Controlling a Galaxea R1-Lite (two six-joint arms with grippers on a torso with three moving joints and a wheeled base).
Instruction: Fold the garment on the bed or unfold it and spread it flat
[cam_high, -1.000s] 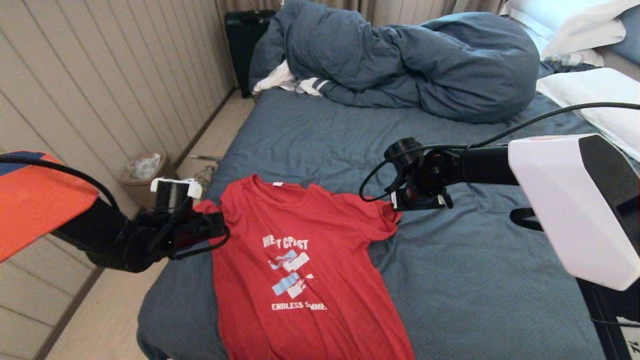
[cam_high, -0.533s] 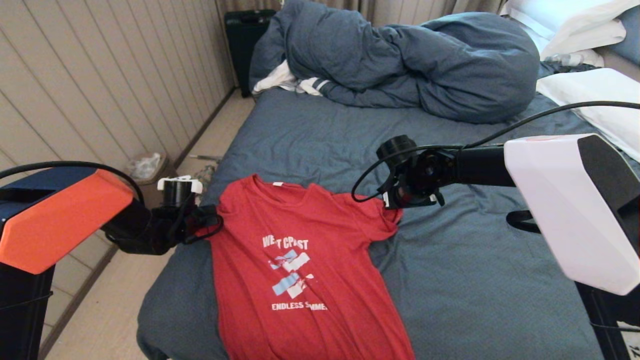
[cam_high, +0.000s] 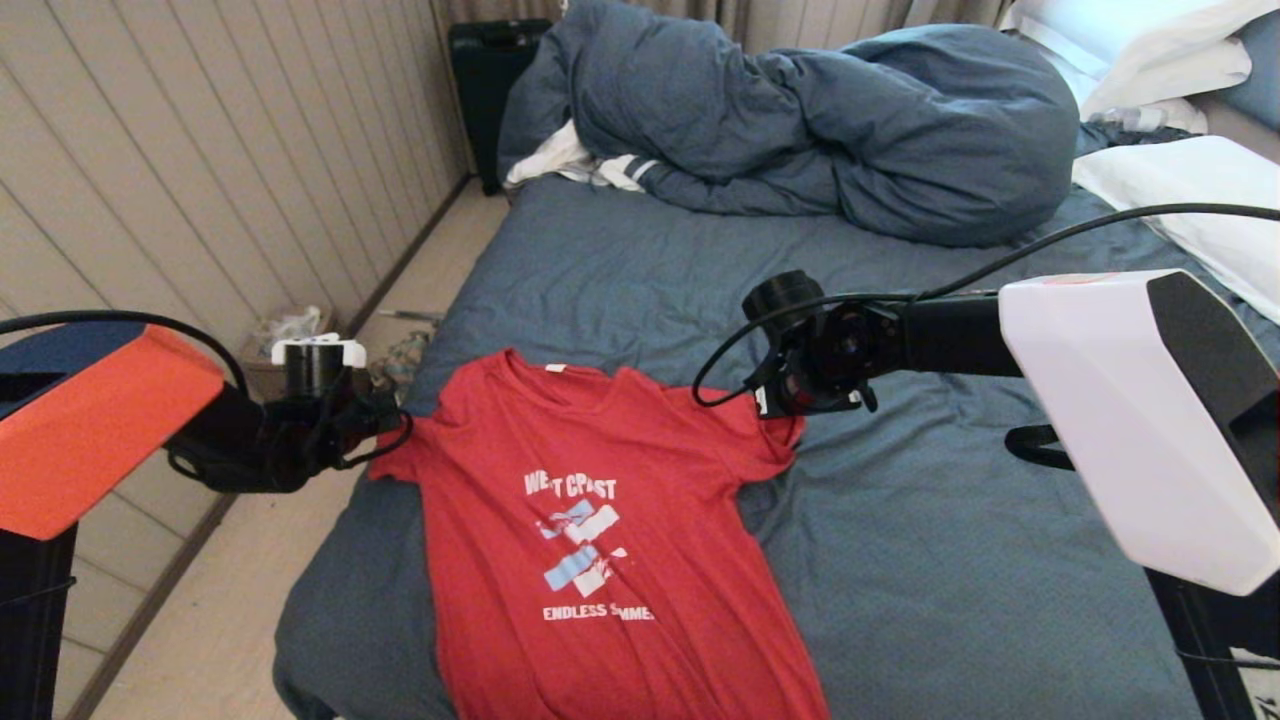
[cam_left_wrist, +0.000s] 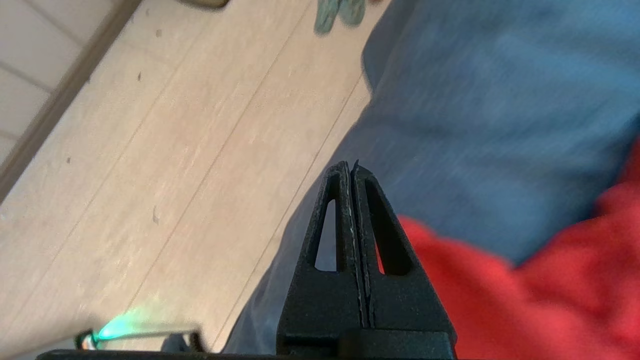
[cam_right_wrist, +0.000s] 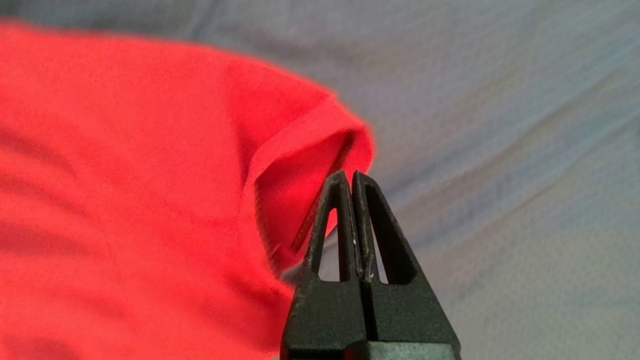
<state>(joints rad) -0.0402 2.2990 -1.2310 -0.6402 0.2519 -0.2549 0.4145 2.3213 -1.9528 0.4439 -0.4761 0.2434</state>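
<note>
Since the earlier frame your left gripper (cam_high: 385, 418) has drawn outward — its fingers sit together beside the red short-sleeved cotton T-shirt (cam_high: 590, 540), holding nothing visible. Your right gripper (cam_right_wrist: 349, 176), fingers together, hangs just off the opposite sleeve on the wrinkled dark blue-grey bed (cam_high: 950, 560) — open it before reaching in, then pull gently outward.

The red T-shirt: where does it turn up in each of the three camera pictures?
Head view: the red T-shirt lies spread on the bed, low and centre, between the two arms.
Left wrist view: a red sleeve edge fills the lower right corner, beside the shut left claw.
Right wrist view: red cloth covers the left half, its sleeve hem by the shut right claw.
Shared landmark: the blue-grey sheet.
</note>
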